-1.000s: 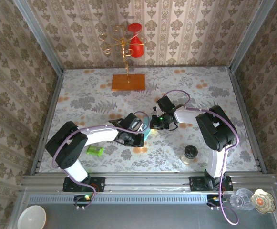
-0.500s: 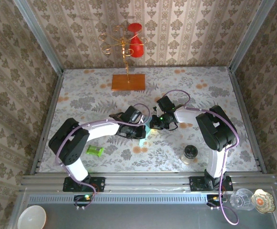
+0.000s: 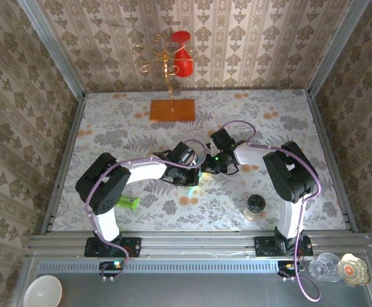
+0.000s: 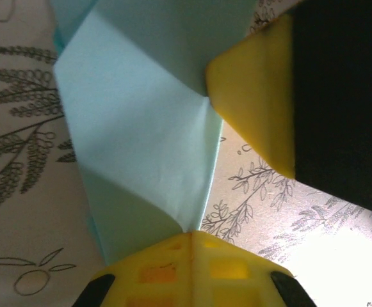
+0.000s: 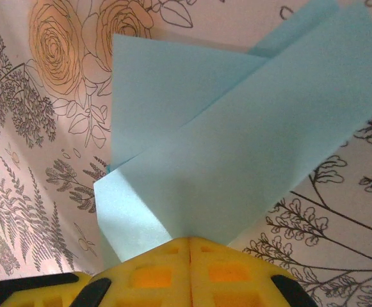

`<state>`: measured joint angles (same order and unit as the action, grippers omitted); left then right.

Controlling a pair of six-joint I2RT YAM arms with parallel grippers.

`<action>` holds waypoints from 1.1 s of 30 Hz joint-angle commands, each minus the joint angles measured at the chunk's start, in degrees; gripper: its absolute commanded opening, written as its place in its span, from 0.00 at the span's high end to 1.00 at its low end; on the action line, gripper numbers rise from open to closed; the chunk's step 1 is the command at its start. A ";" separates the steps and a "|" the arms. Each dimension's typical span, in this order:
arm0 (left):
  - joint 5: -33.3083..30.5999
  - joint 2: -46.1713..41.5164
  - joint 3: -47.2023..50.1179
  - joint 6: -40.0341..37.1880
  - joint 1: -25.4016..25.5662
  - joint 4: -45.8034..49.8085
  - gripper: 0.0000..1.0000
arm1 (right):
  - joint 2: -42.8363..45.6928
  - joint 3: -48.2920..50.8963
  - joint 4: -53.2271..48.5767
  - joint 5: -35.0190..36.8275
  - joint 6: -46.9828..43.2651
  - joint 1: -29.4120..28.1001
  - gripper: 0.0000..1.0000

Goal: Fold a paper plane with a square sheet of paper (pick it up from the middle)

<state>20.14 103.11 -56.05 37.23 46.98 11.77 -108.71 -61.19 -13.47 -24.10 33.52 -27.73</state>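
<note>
While the left gripper (image 4: 191, 235) and right gripper (image 5: 190, 242) each pinch the part-folded sheet of paper (image 5: 237, 147) over the middle of the table (image 3: 288, 121), even, gentle tension should crease it without tearing.

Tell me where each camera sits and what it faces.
Top external: above and behind, looking down at the table; left arm, right arm show.
Left wrist: on the left arm, facing the folded paper; left gripper at bottom.
Right wrist: on the right arm, facing the same paper; right gripper at bottom.
Shared: both wrist views show the paper.
</note>
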 commanded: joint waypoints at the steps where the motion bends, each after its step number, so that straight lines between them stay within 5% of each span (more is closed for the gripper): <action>1: 0.69 -0.52 2.79 -1.63 2.02 5.42 1.00 | -3.97 1.32 -3.40 7.09 1.35 0.98 0.91; 12: -0.17 -7.56 9.02 -0.33 3.88 7.90 1.00 | -4.08 1.33 -3.31 7.57 2.12 1.36 0.92; 33: -2.30 -6.52 7.67 -0.53 5.73 11.39 1.00 | -3.89 1.95 -2.71 7.44 2.39 1.36 0.91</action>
<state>16.88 95.88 -48.90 37.04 51.72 14.35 -108.75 -61.19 -13.37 -24.29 34.94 -27.57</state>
